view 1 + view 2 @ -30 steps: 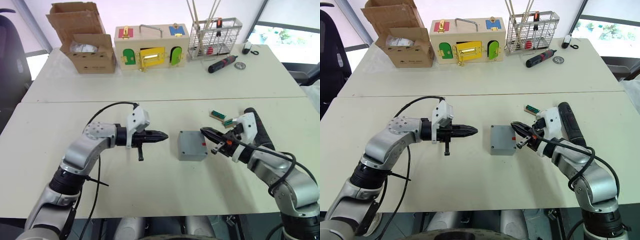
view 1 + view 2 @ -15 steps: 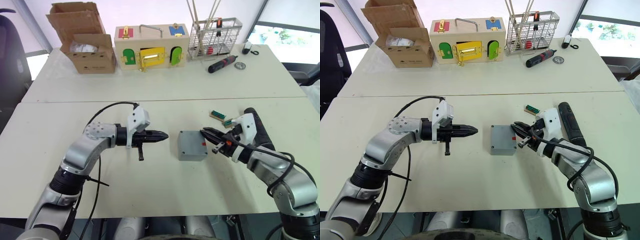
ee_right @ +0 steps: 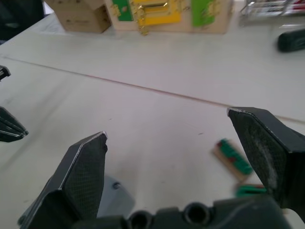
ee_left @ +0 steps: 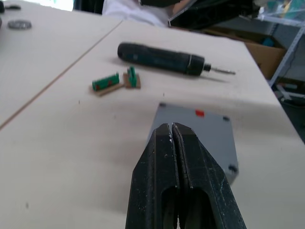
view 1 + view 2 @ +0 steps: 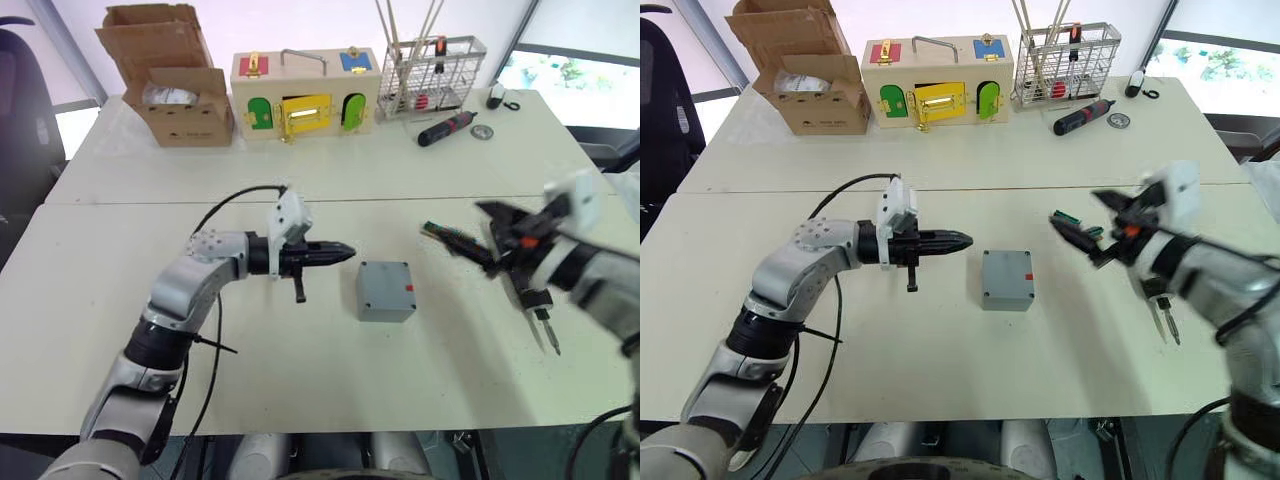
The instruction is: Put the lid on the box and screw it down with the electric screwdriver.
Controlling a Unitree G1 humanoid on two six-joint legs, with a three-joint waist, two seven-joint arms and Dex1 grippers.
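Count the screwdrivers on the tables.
2. The electric screwdriver lies on the near table, to the right of the box. A smaller black-and-red one lies on the far table by the wire rack, which may hold more.

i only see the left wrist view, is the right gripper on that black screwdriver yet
observer: no, the right gripper is off the thick black cylindrical electric screwdriver. It hangs above the table, to the right of the small square grey plastic box, with its fingers wide open and nothing in them.
operator: is my left gripper touching the box
observer: no. In the head views the left gripper has its fingers shut and points at the box from its left, with bare table between them.
operator: any other driver around
observer: yes, a smaller black-and-red screwdriver lies on the far table beside the wire rack.
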